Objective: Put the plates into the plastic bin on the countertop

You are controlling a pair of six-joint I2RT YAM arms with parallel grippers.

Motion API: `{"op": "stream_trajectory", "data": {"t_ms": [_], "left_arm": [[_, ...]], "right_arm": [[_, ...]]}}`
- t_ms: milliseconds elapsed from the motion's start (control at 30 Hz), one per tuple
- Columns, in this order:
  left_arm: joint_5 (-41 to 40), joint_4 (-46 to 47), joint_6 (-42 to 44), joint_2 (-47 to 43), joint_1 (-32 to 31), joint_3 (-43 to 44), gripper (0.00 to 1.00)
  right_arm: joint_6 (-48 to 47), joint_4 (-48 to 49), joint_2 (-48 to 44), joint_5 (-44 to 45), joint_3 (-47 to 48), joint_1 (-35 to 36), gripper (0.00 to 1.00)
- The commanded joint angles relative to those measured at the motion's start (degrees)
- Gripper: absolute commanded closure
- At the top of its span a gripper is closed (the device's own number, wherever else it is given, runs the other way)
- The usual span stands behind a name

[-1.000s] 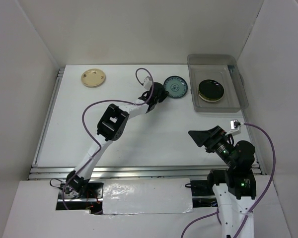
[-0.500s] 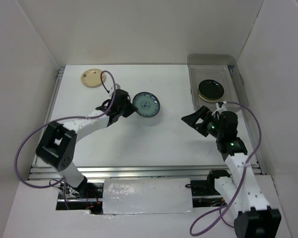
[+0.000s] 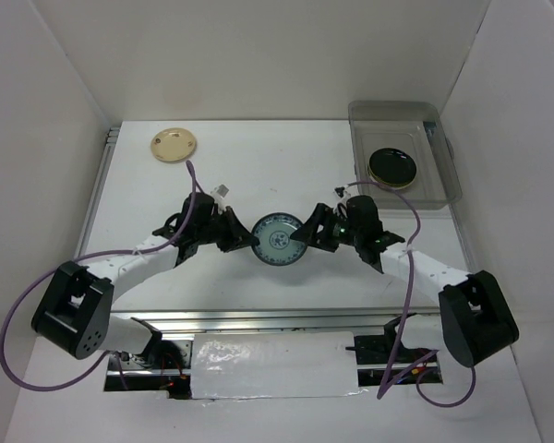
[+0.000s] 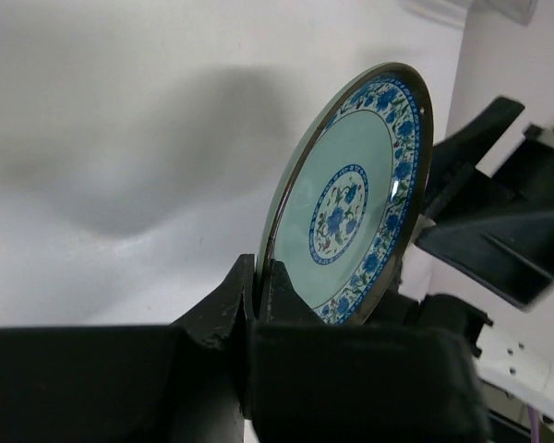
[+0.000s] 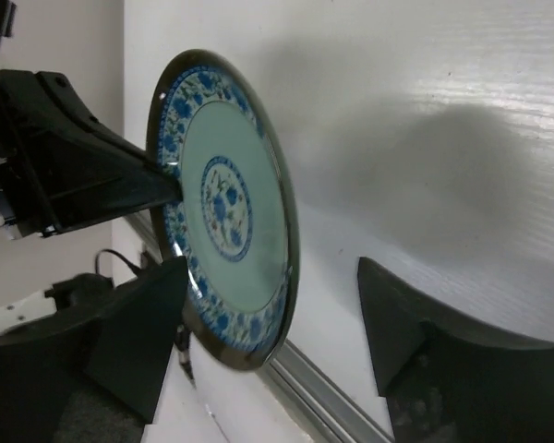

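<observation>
My left gripper (image 3: 250, 238) is shut on the left rim of a blue-patterned plate (image 3: 280, 239) and holds it roughly level above the middle of the white countertop (image 3: 212, 180). In the left wrist view the plate (image 4: 351, 194) is held in the closed jaws (image 4: 258, 281). My right gripper (image 3: 306, 234) is open, with its fingers on either side of the plate's right rim (image 5: 226, 203); whether they touch it does not show. The clear plastic bin (image 3: 451, 164) at the back right holds a black plate (image 3: 394, 165) with a cream rim under it. A cream plate (image 3: 174, 145) lies at the back left.
White walls enclose the countertop on three sides. A metal rail (image 3: 258, 318) runs along the front edge and another along the left edge (image 3: 92, 212). Purple cables loop over both arms.
My left arm carried the blue-patterned plate from the back toward the middle of the table. My right arm swung left and its open fingers came round the plate's right rim.
</observation>
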Motion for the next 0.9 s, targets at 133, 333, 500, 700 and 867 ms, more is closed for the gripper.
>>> {"op": "stream_trajectory", "data": {"t_ms": [133,333,500,700,867], "left_arm": [[4.57,1.55,0.17,-5.74,1.96,-4.82,1.0],[-15.09,-19.71,5.01,-16.0,3.1,1.07,0.01],[-26.62,-32.65,5.35,-35.25,5.3,2.47,0.01],[-29.02,-39.34,8.25,-45.12,5.39,3.36,0.01],[-23.66,-40.14,13.0,-42.67,5.56,2.13,0.01]], "right_arm": [[4.08,5.81,1.18,7.94,0.74,4.17,0.88],[4.0,-4.82,-2.42,18.22,6.35,2.69,1.0],[2.95,-11.58,-0.76,19.36,16.18,-8.9,1.0],[7.15,-17.93,10.19,28.95,28.5,-28.42,1.0],[9.01,-19.15,25.13,27.82,39.29,-38.52,1.0]]}}
